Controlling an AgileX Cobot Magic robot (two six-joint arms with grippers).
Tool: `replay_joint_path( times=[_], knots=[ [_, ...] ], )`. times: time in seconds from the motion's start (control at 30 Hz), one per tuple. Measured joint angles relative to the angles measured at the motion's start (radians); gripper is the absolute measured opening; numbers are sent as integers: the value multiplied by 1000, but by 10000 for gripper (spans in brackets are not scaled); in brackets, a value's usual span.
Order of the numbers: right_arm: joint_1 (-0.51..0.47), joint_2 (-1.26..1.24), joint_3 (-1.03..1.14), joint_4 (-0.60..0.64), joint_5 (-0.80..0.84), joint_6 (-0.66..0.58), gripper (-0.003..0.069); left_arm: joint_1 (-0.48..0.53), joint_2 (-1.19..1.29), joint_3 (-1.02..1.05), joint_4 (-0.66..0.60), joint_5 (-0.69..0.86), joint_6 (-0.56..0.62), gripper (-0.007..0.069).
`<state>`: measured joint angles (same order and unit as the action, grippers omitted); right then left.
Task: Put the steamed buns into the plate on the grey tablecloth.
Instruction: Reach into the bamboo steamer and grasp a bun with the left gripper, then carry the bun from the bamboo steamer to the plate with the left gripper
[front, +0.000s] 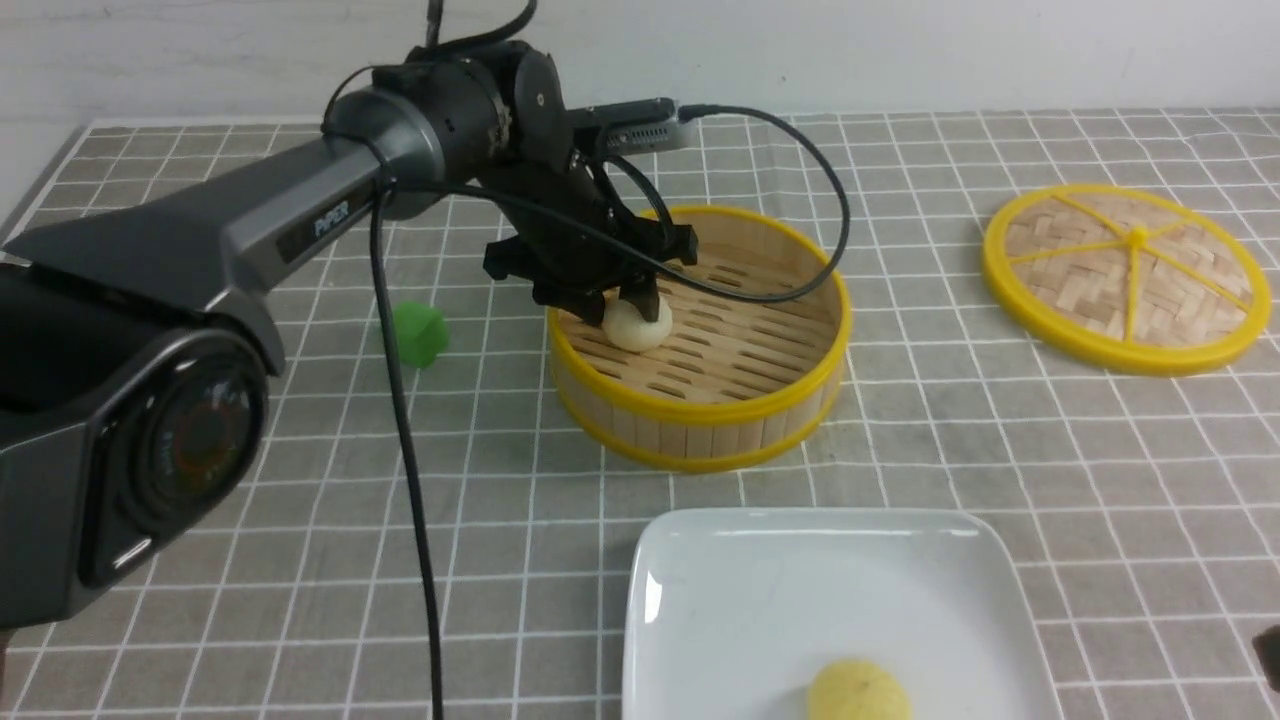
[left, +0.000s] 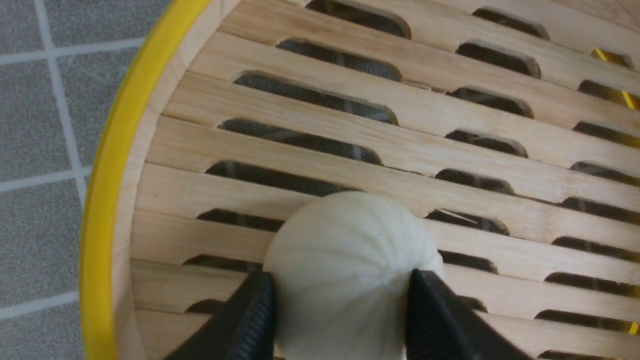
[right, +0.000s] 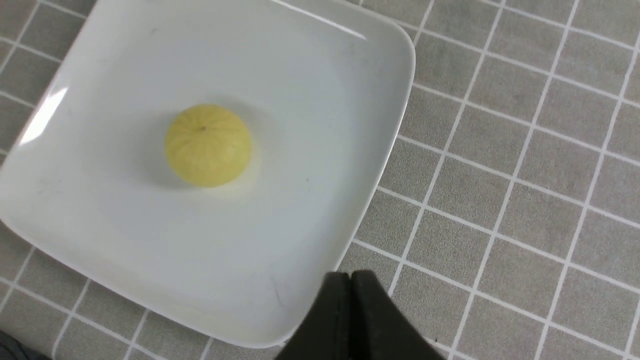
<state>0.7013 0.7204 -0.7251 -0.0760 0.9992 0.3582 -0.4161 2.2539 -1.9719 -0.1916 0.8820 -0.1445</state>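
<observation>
Grips the cream bun (left: 345, 235) from both sides with the left gripper (left: 341, 279), low inside the steamer basket (front: 700, 430), ready for lifting out. Holds the right gripper (right: 350, 276) shut beside the plate (right: 310, 70), clear of the yellow bun (right: 207, 145) lying there.

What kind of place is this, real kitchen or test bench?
Probably a staged robot test bench, not a kitchen: a grey tablecloth against a bare white wall, holding a bamboo steamer basket, its lid, a white square plate and a small green cube.
</observation>
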Motion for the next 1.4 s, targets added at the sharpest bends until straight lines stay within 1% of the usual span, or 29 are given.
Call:
replay_joint_path(
  times=[0.03,0.13,0.17,0.23,0.37,0.47,0.5,0.6,0.67,0.77,0.83,0.87,0.9,0.97,1.1,1.17,1.3,1.4],
  knots=[
    [0,0,0,3,-2,0,3,0,0,0,-3,6,0,244],
    [0,0,0,4,-3,0,3,0,-7,-3,-30,38,-5,84],
    [0,0,0,7,-3,0,3,1,-22,-3,-54,59,-5,52],
    [0,0,0,8,1,0,3,1,-64,-3,-98,103,5,30],
    [0,0,0,8,6,0,5,1,-222,-4,-153,189,46,28],
    [0,0,0,8,6,0,8,-5,-328,-5,-162,309,63,28],
    [0,0,0,8,6,0,8,-7,-334,-4,-162,315,65,28],
    [0,0,0,10,5,5,12,-56,-412,68,-154,345,95,28],
    [0,0,0,10,5,19,14,-101,-433,134,-152,346,107,28],
    [0,0,0,11,5,30,16,-222,-438,298,-149,344,112,29],
    [0,0,0,11,6,31,18,-282,-437,382,-145,340,113,29],
    [0,0,0,11,6,31,19,-288,-437,390,-144,340,113,29],
    [0,0,0,11,11,34,21,-321,-437,442,-137,323,113,29],
    [0,0,0,11,20,34,22,-347,-437,506,-128,275,107,29],
    [0,-8,0,11,47,36,24,-348,-438,578,-120,178,80,34],
    [0,-16,0,11,55,36,24,-347,-437,586,-119,156,76,40],
    [0,-81,0,11,94,37,28,-347,-417,593,-123,134,71,97],
    [0,-159,0,12,143,38,31,-347,-383,593,-124,124,70,218]
  ],
)
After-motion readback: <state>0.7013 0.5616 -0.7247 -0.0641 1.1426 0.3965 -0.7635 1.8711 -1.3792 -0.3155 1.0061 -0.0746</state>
